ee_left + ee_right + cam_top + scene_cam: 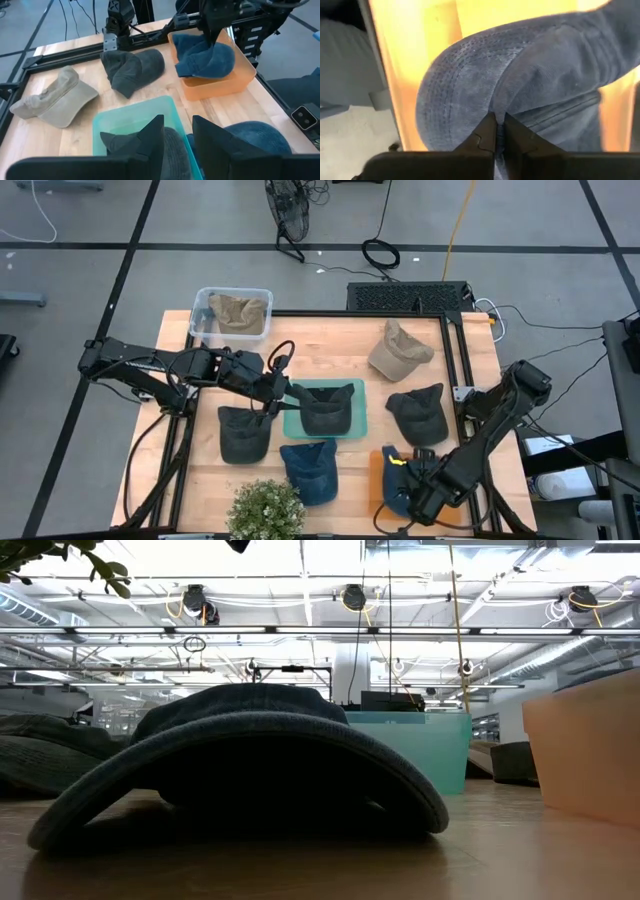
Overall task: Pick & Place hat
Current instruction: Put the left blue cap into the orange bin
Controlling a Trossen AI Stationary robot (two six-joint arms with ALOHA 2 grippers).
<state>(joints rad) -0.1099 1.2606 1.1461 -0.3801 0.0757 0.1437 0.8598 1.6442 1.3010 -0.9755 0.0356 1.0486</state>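
A blue cap (205,57) is partly in the orange tray (220,85) at the table's near right, with my right gripper (496,122) shut on it from above. The high view shows the same gripper (415,482) over that tray (378,470). A dark grey cap (325,410) lies in the teal tray (352,427) at the table's middle. My left gripper (178,135) hovers open at that tray's left edge, its fingers apart above the grey cap (175,150). My right gripper pinches a fold of the blue cap's cloth (495,107) between its two shut fingers, beside the stitched brim. The fingers come from above, pointing steeply down. The cap is held up at the orange tray's rim, partly above it, crown and brim spread below the fingers.
Another blue cap (310,470) lies near the front edge beside a potted plant (265,510). Dark caps lie left (245,432) and right (415,412) of the teal tray. A tan cap (400,350) lies far right. A clear bin (205,305) with a tan hat stands far left.
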